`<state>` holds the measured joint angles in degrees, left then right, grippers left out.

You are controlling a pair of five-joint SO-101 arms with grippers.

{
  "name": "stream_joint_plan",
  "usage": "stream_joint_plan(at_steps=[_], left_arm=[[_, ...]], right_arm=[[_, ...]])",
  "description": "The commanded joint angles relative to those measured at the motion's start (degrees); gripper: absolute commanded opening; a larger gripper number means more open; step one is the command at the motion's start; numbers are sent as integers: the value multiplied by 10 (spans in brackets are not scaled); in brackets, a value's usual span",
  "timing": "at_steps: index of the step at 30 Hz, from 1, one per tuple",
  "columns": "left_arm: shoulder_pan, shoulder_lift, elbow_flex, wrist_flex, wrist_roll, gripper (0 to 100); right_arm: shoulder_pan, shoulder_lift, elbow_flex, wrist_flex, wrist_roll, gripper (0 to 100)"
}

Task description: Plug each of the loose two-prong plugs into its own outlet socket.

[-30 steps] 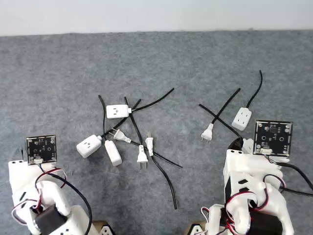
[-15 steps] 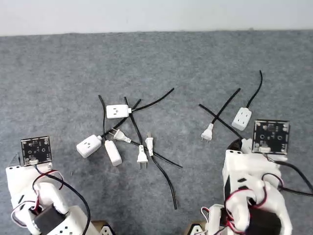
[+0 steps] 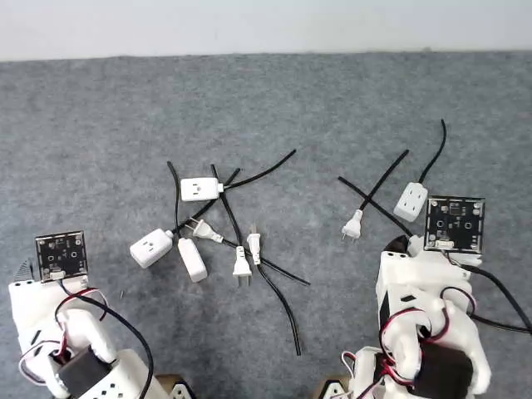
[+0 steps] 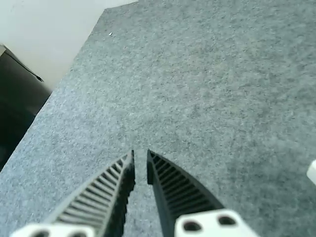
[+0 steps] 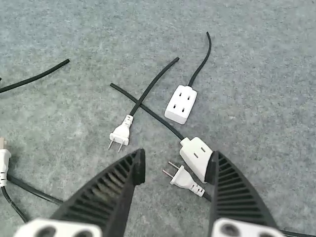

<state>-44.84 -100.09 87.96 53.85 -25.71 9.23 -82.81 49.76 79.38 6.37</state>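
Near the right arm (image 3: 424, 316) lie a white outlet (image 5: 180, 103) on a black cord and a two-prong plug (image 5: 120, 134). My right gripper (image 5: 177, 155) hangs open above a second white outlet (image 5: 196, 155) and a small plug (image 5: 183, 179), both between its fingers (image 5: 111, 192). From above, three more outlets (image 3: 199, 189) (image 3: 150, 248) (image 3: 191, 259) and three plugs (image 3: 208, 231) (image 3: 241, 264) (image 3: 254, 243) lie tangled mid-table. My left gripper (image 4: 140, 157) is shut over bare carpet, away from them; the left arm (image 3: 62, 332) sits at the front left.
Grey carpet (image 3: 332, 108) covers the table up to a pale wall at the back. Loose black cords (image 3: 278, 291) cross the middle. A dark object (image 4: 15, 94) stands past the carpet's edge in the left wrist view.
The right arm's wrist has dropped slightly. The left arm's wrist drifted a little left, then held. Plugs and outlets lie as before.
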Motion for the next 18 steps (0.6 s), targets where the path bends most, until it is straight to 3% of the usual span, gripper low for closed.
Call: stream_joint_plan(at_steps=[1, 18], left_arm=[[-4, 0, 1, -18, -7, 47], [0, 0, 3, -18, -4, 47]], right_arm=[[-4, 9, -3, -12, -7, 206], [-4, 9, -2, -7, -7, 206]])
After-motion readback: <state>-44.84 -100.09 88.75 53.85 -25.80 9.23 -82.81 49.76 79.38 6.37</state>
